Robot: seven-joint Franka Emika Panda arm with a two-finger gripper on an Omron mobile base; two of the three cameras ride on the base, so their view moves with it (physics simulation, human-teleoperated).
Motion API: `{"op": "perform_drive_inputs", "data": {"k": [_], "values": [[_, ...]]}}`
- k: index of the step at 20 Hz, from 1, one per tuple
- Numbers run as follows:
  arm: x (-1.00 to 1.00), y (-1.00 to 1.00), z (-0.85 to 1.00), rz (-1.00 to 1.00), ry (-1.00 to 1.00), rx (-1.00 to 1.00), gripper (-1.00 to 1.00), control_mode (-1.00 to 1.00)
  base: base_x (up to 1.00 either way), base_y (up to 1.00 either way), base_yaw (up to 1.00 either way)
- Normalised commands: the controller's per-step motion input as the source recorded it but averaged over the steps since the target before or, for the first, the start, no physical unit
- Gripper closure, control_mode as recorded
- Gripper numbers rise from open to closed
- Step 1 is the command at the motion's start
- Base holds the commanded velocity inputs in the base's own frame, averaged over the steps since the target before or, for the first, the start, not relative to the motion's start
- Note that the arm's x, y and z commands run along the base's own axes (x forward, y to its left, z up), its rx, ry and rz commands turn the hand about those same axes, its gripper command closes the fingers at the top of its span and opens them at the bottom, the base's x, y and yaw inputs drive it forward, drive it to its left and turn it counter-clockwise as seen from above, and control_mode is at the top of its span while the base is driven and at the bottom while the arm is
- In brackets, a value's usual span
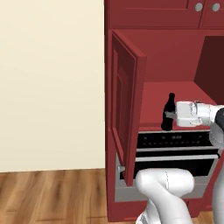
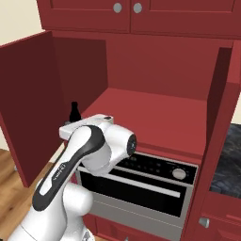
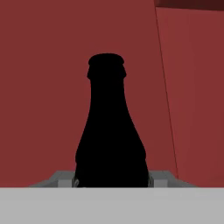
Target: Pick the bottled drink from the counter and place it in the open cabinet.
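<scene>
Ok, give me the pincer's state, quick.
Pincer: closed on the bottled drink, holding it upright at the front of the open cabinet.

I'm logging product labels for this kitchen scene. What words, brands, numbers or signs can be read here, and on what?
No text is readable.
Bottled drink, held upright by the gripper at the open cabinet: plain black, no legible label.
Oven control panel: small pale marks beside a round knob, too small to read.
</scene>
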Motion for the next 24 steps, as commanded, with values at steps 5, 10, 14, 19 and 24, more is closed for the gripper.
{"op": "perform_drive_inputs", "data": {"k": [5,10,14,19,24], "values": [[0.17,-0.19,0.08,-0.10,0.00,0.00,1.00,-1.00,0.00,0.00,0.00],[0.28,-0.34,0.06,-0.07,0.00,0.00,1.00,-1.00,0.00,0.00,0.00],[0.34,-0.39,0.01,-0.05,0.00,0.00,1.00,-1.00,0.00,0.00,0.00],[0.34,-0.27,0.00,-0.02,-0.02,0.00,1.00,-1.00,0.00,0.00,0.00],[0.36,-0.12,0.00,-0.01,-0.05,0.00,1.00,-1.00,0.00,0.00,0.00]]}}
